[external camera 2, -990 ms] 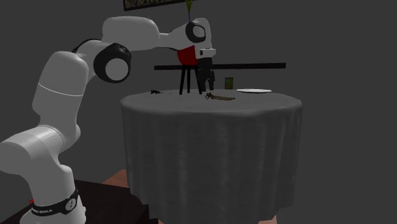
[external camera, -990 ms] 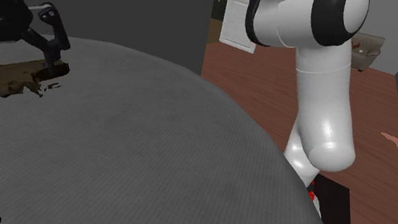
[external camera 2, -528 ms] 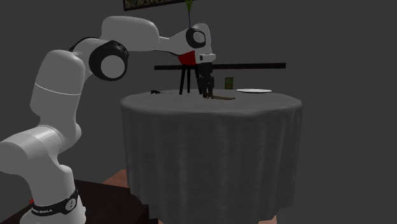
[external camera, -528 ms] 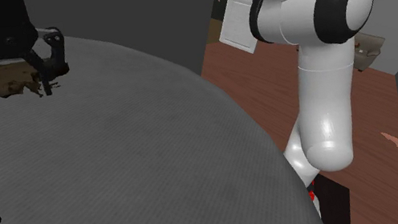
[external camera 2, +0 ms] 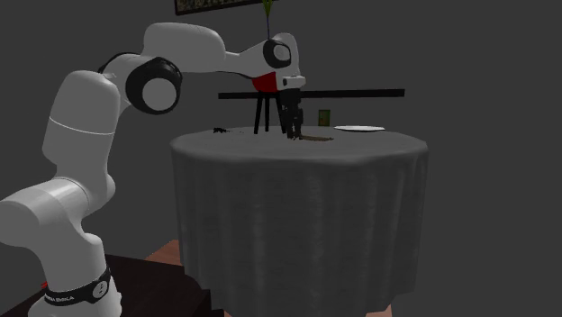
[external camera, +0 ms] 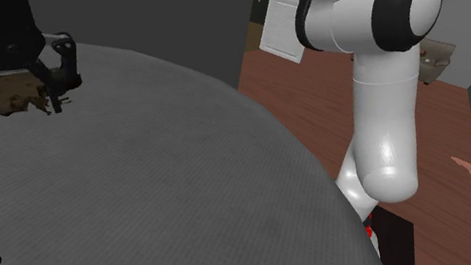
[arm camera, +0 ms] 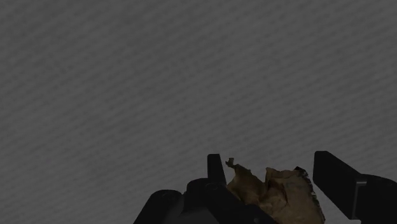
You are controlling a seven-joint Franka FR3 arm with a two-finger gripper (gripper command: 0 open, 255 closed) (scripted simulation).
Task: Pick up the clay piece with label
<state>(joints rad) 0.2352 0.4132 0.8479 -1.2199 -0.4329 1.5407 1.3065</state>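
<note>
The clay piece (external camera: 12, 93) is a flat, ragged brown lump lying on the grey-clothed round table (external camera: 137, 189), near the far edge at the shoulder view's upper left. My black gripper (external camera: 18, 103) stands straight down over it. In the wrist view the fingers clasp the brown lump (arm camera: 273, 194) from both sides, so the gripper (arm camera: 270, 162) is shut on it. The second exterior view shows the gripper (external camera 2: 292, 133) down at the tabletop, with the rest of the clay piece (external camera 2: 315, 140) sticking out toward that view's right.
A black bar runs behind a red object on dark legs (external camera 2: 315, 93). A small green cup (external camera 2: 324, 118) and a white plate (external camera 2: 358, 129) stand behind the clay. A small dark object (external camera 2: 218, 131) lies toward the second exterior view's left. Wooden floor (external camera: 315, 96) lies beyond the table.
A second ago the gripper hung open above the clay piece. It then came down over it and shut on it. Nothing has moved in the last half second.
</note>
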